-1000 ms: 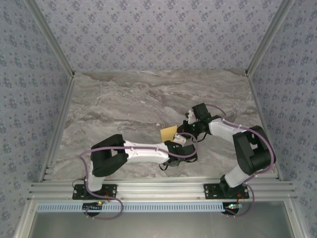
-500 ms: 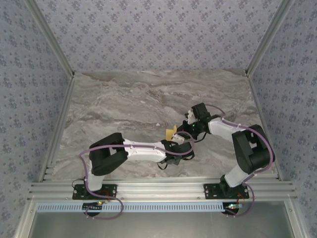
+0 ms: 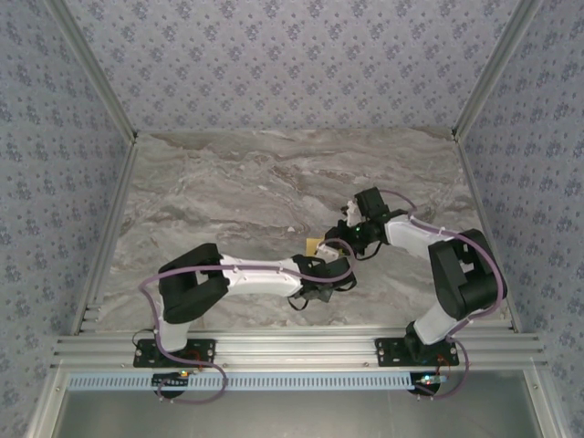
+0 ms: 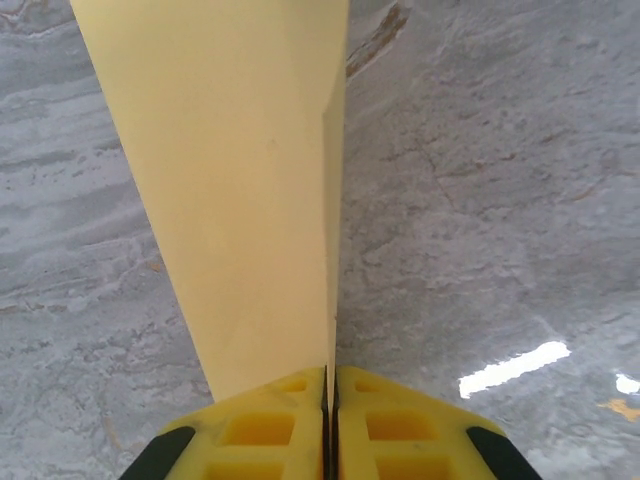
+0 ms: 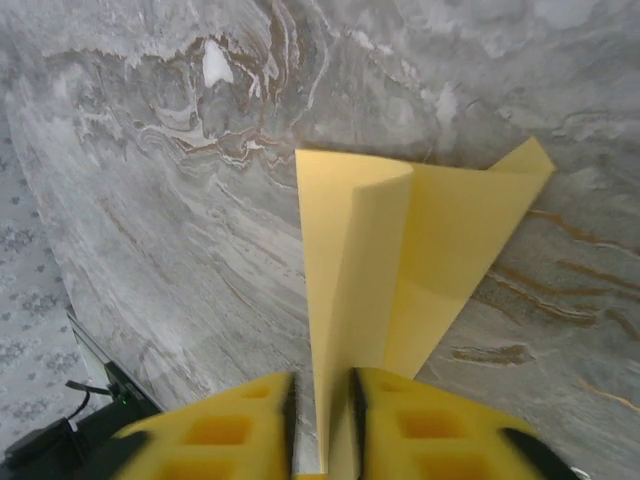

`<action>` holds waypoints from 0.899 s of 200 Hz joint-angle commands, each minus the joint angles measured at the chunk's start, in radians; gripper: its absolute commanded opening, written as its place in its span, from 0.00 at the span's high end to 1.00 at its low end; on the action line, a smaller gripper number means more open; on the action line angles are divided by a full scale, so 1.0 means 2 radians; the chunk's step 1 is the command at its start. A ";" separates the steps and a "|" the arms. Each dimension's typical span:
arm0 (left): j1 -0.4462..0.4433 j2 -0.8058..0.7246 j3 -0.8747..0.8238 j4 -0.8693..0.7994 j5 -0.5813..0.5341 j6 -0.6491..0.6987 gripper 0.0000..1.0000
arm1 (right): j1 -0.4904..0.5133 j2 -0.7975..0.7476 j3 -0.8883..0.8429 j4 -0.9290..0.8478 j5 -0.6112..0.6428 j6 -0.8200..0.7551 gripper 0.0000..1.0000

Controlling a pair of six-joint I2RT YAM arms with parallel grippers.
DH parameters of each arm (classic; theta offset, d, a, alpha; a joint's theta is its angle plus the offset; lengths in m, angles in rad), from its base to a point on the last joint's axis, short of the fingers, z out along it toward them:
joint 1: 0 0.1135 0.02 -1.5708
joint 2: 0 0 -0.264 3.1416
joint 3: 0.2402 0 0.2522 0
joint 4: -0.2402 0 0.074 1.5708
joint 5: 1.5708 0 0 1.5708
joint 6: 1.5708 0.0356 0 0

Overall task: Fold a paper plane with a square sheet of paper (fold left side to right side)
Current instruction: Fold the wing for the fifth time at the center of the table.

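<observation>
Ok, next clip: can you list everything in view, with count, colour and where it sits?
square sheet of paper: one, yellow-orange, partly folded, near the table's middle, between both grippers
table: one, grey marble pattern, under everything
walls: three, blue-grey floral pattern, around the table
frame rail: one, silver, near edge, carrying the arm bases
left gripper: one, yellow fingers, shut on the paper's narrow end
right gripper: one, yellow fingers, jaws slightly apart around a paper fold

Grey marbled tabletop [image 3: 228,182], floral-patterned grey walls [image 3: 292,55] on three sides, aluminium rail [image 3: 292,347] along near edge
</observation>
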 commanded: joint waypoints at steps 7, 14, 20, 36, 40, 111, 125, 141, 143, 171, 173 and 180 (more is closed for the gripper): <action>0.016 -0.032 -0.015 0.029 0.049 0.001 0.93 | -0.021 -0.050 0.013 -0.007 0.013 -0.030 0.55; 0.019 -0.034 -0.019 0.038 0.059 0.001 0.93 | -0.026 -0.060 0.011 -0.009 0.017 -0.034 0.51; 0.023 -0.036 -0.021 0.044 0.068 0.001 0.93 | -0.032 -0.068 0.007 -0.009 0.019 -0.036 0.49; 0.031 -0.037 -0.026 0.059 0.091 0.001 0.94 | -0.044 -0.091 -0.006 -0.008 0.029 -0.041 0.39; 0.032 -0.036 -0.026 0.061 0.098 0.000 0.94 | -0.047 -0.096 -0.009 -0.009 0.032 -0.042 0.36; 0.078 -0.036 -0.057 0.139 0.202 -0.019 0.94 | -0.067 -0.145 -0.076 -0.004 0.054 -0.086 0.26; 0.087 -0.038 -0.070 0.168 0.223 -0.030 0.95 | -0.066 -0.145 -0.093 0.018 0.046 -0.085 0.26; 0.099 -0.043 -0.089 0.205 0.250 -0.043 0.94 | -0.066 -0.145 -0.113 0.045 0.036 -0.081 0.28; 0.101 -0.044 -0.092 0.211 0.252 -0.046 0.94 | -0.066 -0.145 -0.115 0.048 0.034 -0.081 0.28; 0.123 -0.057 -0.134 0.285 0.292 -0.076 0.94 | -0.060 -0.144 -0.140 0.085 0.018 -0.077 0.29; 0.124 -0.058 -0.137 0.290 0.295 -0.079 0.94 | -0.059 -0.145 -0.141 0.088 0.016 -0.076 0.30; 0.129 -0.061 -0.146 0.307 0.304 -0.085 0.94 | -0.057 -0.143 -0.146 0.097 0.014 -0.075 0.30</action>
